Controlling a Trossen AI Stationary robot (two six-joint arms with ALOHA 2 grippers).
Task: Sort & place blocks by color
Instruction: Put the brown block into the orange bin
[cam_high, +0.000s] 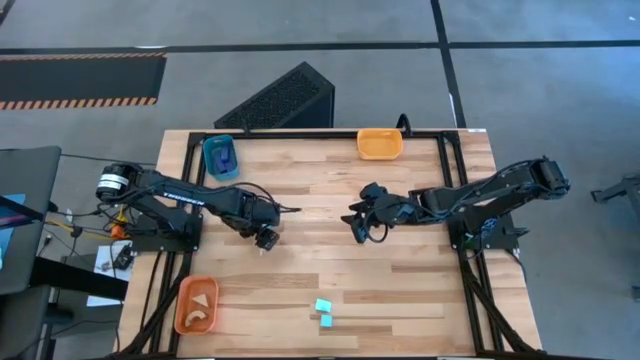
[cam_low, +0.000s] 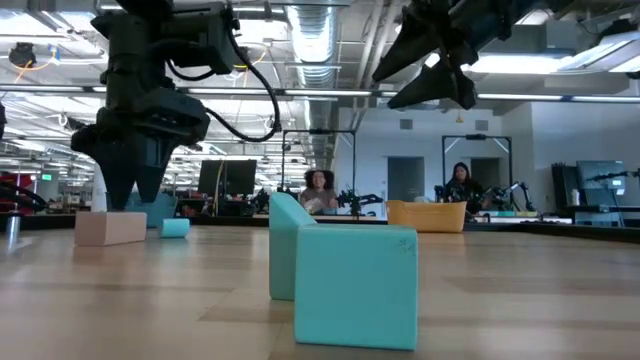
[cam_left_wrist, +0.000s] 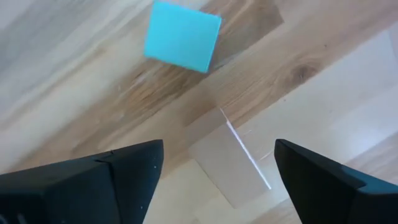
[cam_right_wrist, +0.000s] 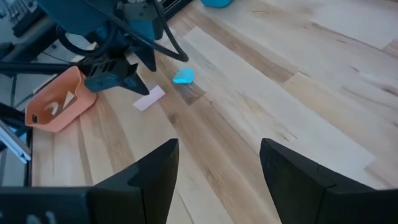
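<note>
Two small light cyan cubes sit touching near the worktop's front edge. The wrist and low views reveal a pale tan wooden block beneath the spread left claw, another cyan cube beside. Right claw hovers, fingers apart, empty.

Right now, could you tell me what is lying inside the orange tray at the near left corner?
The orange tray holds pale tan wooden blocks; two pieces show, and its wall may hide more.

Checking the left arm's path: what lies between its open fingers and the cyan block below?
Nothing: bare wood and a pale tan block under the left gripper; cyan block beyond, left wrist view.
</note>
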